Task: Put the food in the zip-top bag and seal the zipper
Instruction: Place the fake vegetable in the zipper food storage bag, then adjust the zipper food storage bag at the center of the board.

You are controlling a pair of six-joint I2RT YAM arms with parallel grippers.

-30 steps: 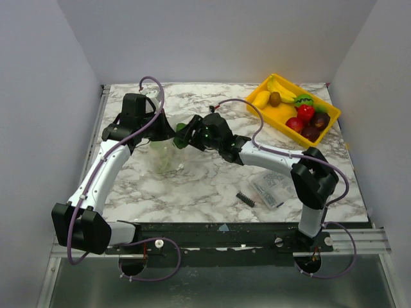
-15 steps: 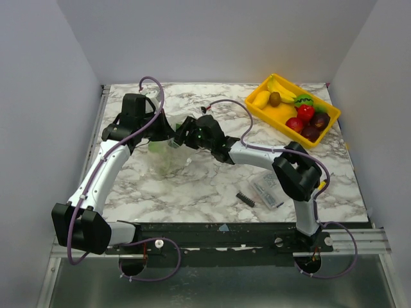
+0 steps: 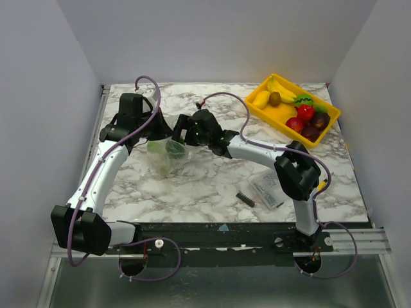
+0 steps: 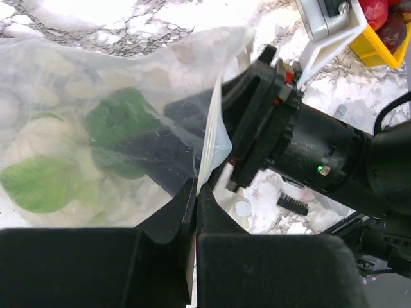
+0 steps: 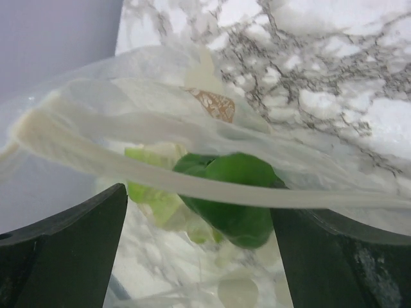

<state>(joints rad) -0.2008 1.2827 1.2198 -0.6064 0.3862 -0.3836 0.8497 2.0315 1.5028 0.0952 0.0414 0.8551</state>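
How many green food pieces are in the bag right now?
2: a dark green piece near the bag's mouth, a lighter green one deeper in. Crinkled plastic may hide others.

Soft, even light fills the top view, seemingly from overhead; the arms cast only faint shadows on the bench (image 3: pixel 212 186), whose marble veining reads clearly. In the left wrist view the left tool (image 4: pixel 194 189) is a dark, blurred mass up close. The right wrist view is bright: the bag (image 5: pixel 160 128) looks washed out and soft, the right tool (image 5: pixel 199 200) near black.
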